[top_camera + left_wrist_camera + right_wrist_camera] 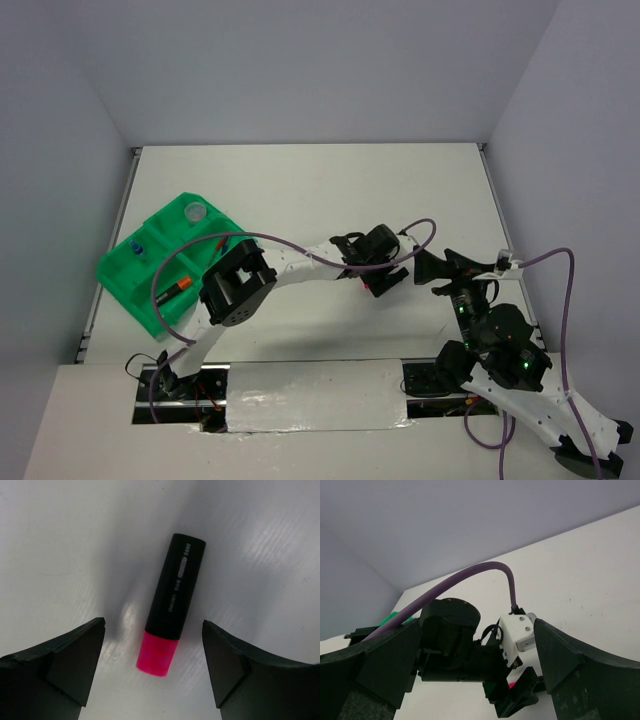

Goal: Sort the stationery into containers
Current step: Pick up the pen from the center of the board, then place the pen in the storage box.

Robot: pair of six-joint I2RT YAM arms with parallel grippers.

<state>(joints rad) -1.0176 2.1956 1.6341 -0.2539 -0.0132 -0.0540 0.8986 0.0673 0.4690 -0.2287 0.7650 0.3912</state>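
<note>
Looking down through the left wrist camera, I have the left gripper (153,624) poised over a stubby black highlighter with a pink end (172,605). The jaws stand wide apart and hold nothing. The highlighter lies flat on the white table (60,540) with its pink end in the gap between the fingers, touching neither, and its black barrel slants out beyond the fingertips. The right gripper (477,627) is also spread wide and empty. It faces the left arm's wrist, with only a sliver of pink showing low between its jaws.

As for progress, the bright green plastic tray with four compartments (112,272) sits well apart from both sets of jaws, back along the left arm. In it I see a small round clear tub (196,212), a tiny blue-capped bottle (138,246), a black highlighter with an orange end (172,292) and what looks like a thin red pen (215,243). The pink highlighter is the only item I can find loose on the table, so I judge the sorting nearly done: grasp it, carry it over and drop it in.

The left arm's bulky elbow joint (237,287) covers the tray's nearer corner, so I cannot tell what else lies there. From above, the left jaws hide nearly all of the highlighter. The right arm also covers part of the table beneath it.
</note>
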